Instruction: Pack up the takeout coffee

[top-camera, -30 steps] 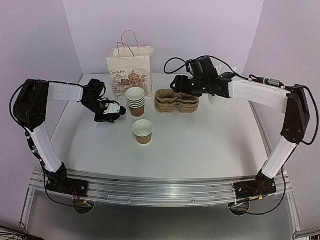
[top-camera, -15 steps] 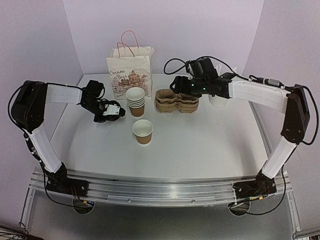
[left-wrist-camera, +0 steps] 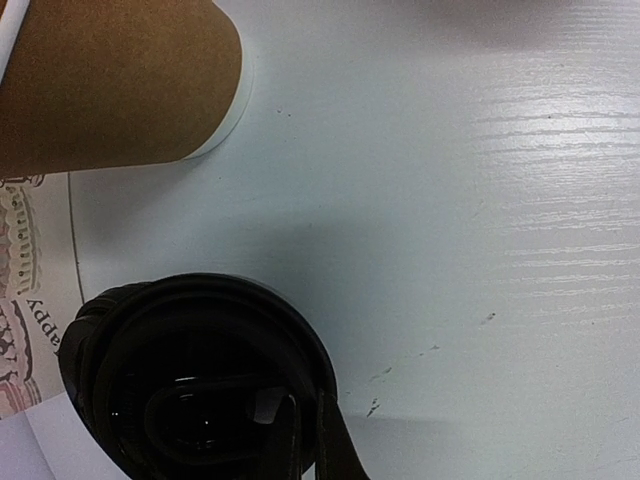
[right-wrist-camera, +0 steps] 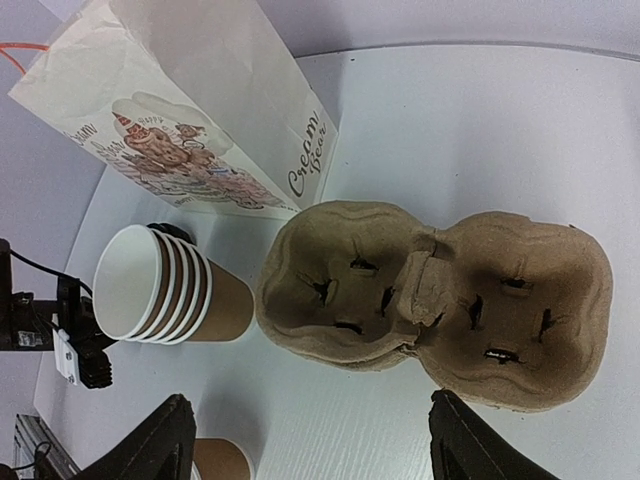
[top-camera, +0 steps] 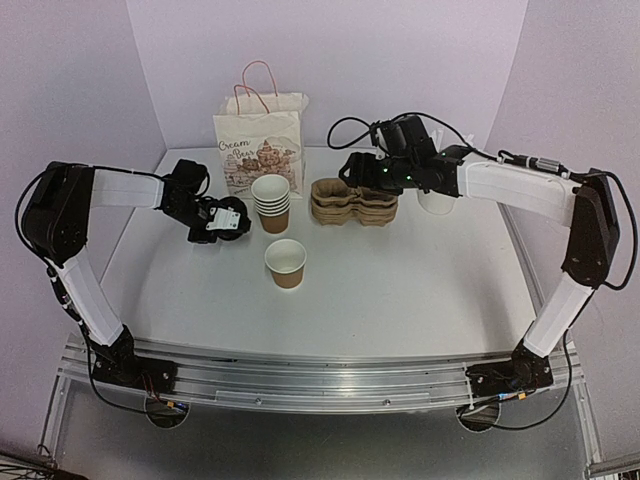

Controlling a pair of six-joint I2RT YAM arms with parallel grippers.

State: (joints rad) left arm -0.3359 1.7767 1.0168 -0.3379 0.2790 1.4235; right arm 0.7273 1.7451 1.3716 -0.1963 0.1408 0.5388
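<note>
A small brown paper cup with a white inside [top-camera: 286,263] stood lidless and alone in the middle of the white worktop [top-camera: 400,280]. The left jaws, near a stack of brown cups [top-camera: 271,200], pinched a round black plastic lid [left-wrist-camera: 190,380]. The right jaws gaped wide above a moulded brown pulp cup carrier [right-wrist-camera: 440,290], beside a printed white paper bag [right-wrist-camera: 200,120].

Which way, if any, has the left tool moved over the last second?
Yes, slightly: the left tool has rolled at the wrist, turning its black lid into view; its gap to the cup stack looks unchanged.
</note>
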